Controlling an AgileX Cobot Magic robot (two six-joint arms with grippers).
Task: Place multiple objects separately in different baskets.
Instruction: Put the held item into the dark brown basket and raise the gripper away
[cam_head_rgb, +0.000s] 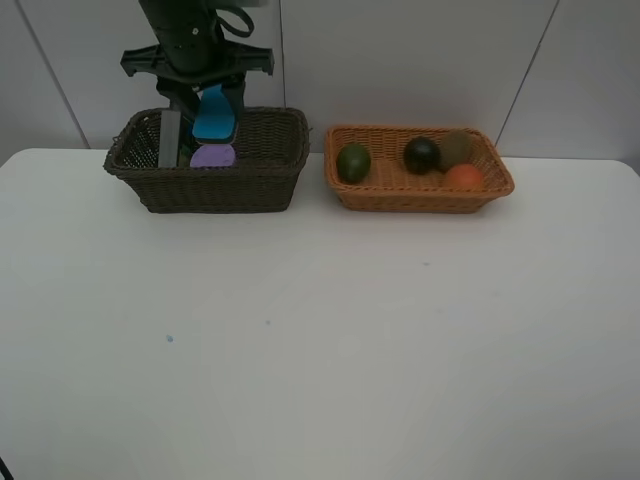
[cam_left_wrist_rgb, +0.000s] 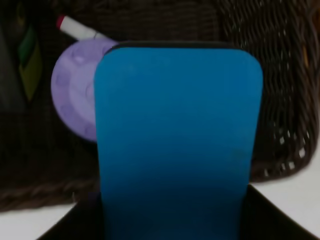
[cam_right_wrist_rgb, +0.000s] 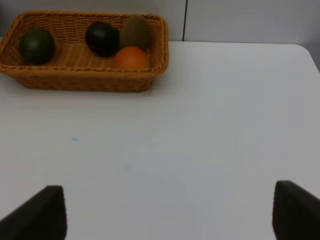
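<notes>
While the flat blue rectangular eraser (cam_head_rgb: 213, 113) hangs upright over the deeper dark brown wicker basket (cam_head_rgb: 270, 170), it sits clamped in the left gripper (cam_head_rgb: 208, 100), whose jaws stand partly open and closed on its sides; in the left wrist view the eraser (cam_left_wrist_rgb: 177, 135) fills most of the picture. Directly under it, inside the same basket, lies the round purple-lidded tub (cam_head_rgb: 212, 156), and the left wrist view shows a white marker with a red band (cam_left_wrist_rgb: 75, 27) just behind the tub's lid (cam_left_wrist_rgb: 72, 92). A grey upright item (cam_head_rgb: 169, 139) stands in the basket beside the tub; what it is cannot be told. To the right, close beside the dark basket but apart from it, rests the shallower orange-tan wicker basket (cam_head_rgb: 480, 198), holding a green oval fruit (cam_head_rgb: 353, 162) at its left end and, grouped at the other end, a dark round mangosteen (cam_head_rgb: 421, 154), a brown kiwi (cam_head_rgb: 457, 148) and an orange-red peach (cam_head_rgb: 463, 177). Both baskets stand at the far edge of the white table (cam_head_rgb: 320, 340). The right gripper (cam_right_wrist_rgb: 167, 212) hovers over bare tabletop, well apart from the orange-tan basket, its jaws spread wide and holding nothing.
</notes>
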